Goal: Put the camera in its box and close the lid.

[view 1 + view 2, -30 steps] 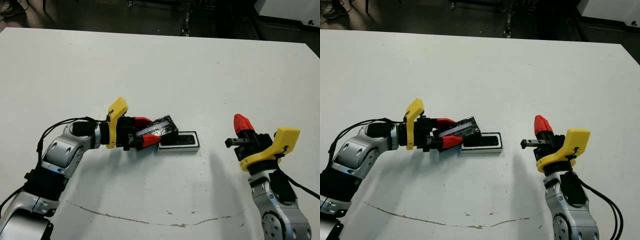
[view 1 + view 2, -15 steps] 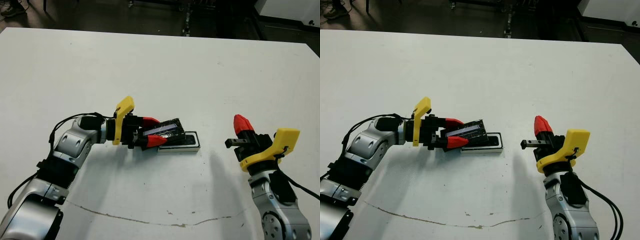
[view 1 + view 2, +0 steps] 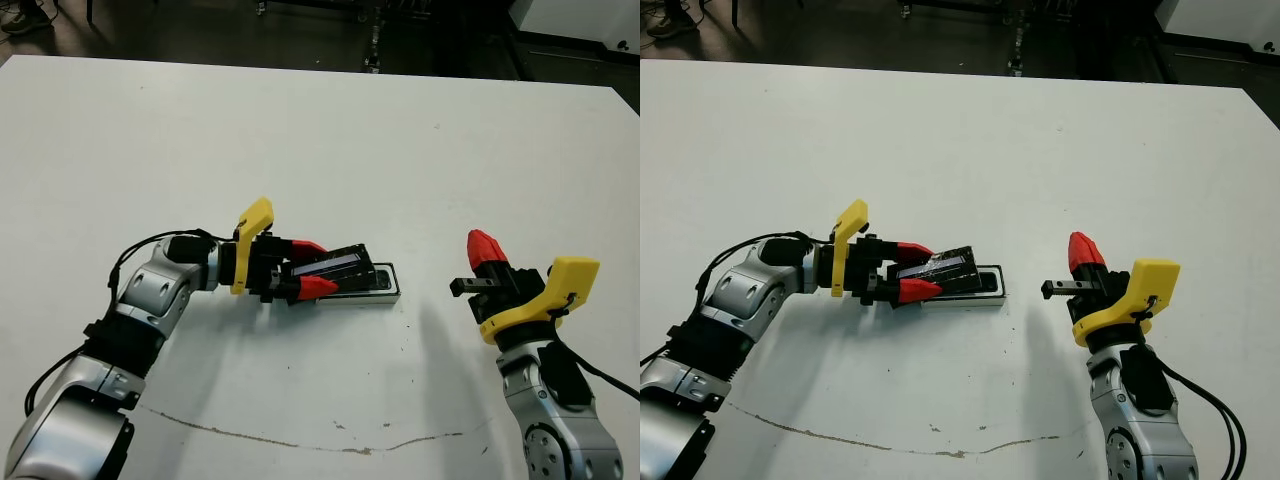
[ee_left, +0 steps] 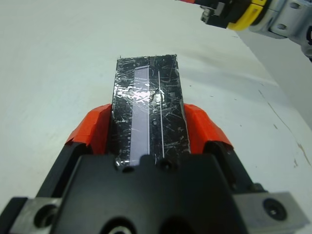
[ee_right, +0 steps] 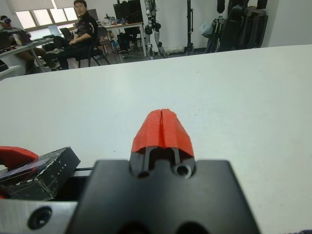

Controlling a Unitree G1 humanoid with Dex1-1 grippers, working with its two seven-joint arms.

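Observation:
My left gripper [image 3: 324, 267] is shut on the lid [image 3: 338, 264], a black rectangle with a shiny pale strip [image 4: 140, 107]; its red fingers [image 4: 91, 130] clamp the lid's long sides. The lid lies slightly tilted over the box [image 3: 388, 292], covering most of it; only the box's right end and silvery front side show. The camera is mostly hidden under the lid; I only make out a dark inside at the uncovered end. My right gripper [image 3: 483, 246] is shut on nothing and held level to the right of the box, well apart from it.
A thin dark crack line [image 3: 300, 440] crosses the white table near its front. Dark floor and equipment lie beyond the far edge [image 3: 320, 68]. A seated person [image 5: 80, 30] shows far behind the table in the right wrist view.
My left gripper has carried the lid to the right and brought it flatter and lower, from beside the box's left end to over most of the box. The right arm has stayed still.

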